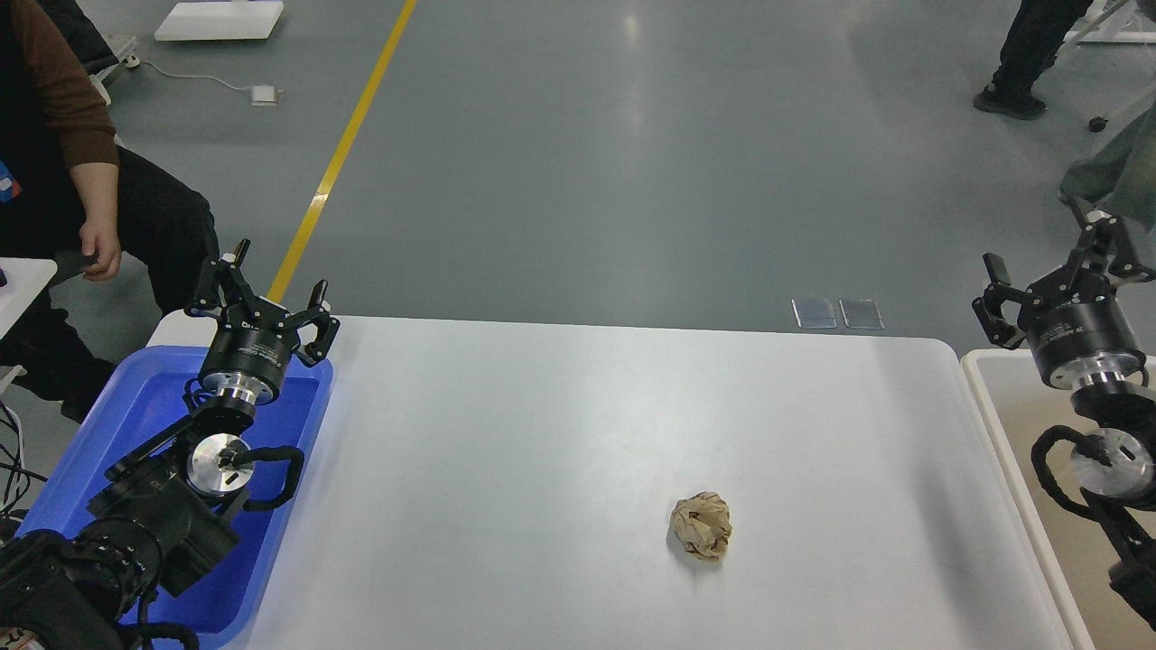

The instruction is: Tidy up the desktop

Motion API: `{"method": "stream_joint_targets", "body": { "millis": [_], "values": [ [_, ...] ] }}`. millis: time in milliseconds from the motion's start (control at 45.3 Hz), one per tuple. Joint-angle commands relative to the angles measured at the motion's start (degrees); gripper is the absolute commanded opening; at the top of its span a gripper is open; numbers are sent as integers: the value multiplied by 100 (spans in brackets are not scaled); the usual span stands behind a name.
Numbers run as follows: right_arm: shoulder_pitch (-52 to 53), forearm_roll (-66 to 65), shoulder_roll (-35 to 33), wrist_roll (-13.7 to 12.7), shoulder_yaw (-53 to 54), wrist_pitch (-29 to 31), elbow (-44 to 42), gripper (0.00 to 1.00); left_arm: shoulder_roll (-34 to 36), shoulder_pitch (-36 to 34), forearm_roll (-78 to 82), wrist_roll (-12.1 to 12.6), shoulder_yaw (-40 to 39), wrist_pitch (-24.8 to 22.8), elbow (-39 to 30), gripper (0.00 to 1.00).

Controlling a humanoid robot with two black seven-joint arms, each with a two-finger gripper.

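Note:
The white desktop (pixel 560 424) fills the middle of the head view. A crumpled brown paper ball (pixel 701 526) lies on it, right of centre and near the front. My left gripper (pixel 264 293) is open and empty above the far end of the blue plastic tray (pixel 135 415) at the left. My right gripper (pixel 1058 269) is open and empty above the far end of the cream-white bin (pixel 998 406) at the right. Both grippers are far from the paper ball.
A seated person in a brown sleeve (pixel 63 135) is beyond the table's left corner. Another person's legs (pixel 1025 54) stand at the far right. A yellow floor line (pixel 339 158) and two small floor plates (pixel 837 313) lie beyond the table.

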Motion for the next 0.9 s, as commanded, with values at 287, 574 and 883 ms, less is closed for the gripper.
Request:
{"method": "stream_joint_targets", "body": {
  "millis": [287,574,883],
  "values": [
    [-187,0,17,50,-172,0,-74,100,0,0,1,0,-1,4,0,100],
    [-178,-9,8,50,-190,-70,-56,100,0,0,1,0,-1,4,0,100],
    [234,-219,-896,41,-1962,-105,-4,100,0,0,1,0,-1,4,0,100]
  ]
}}
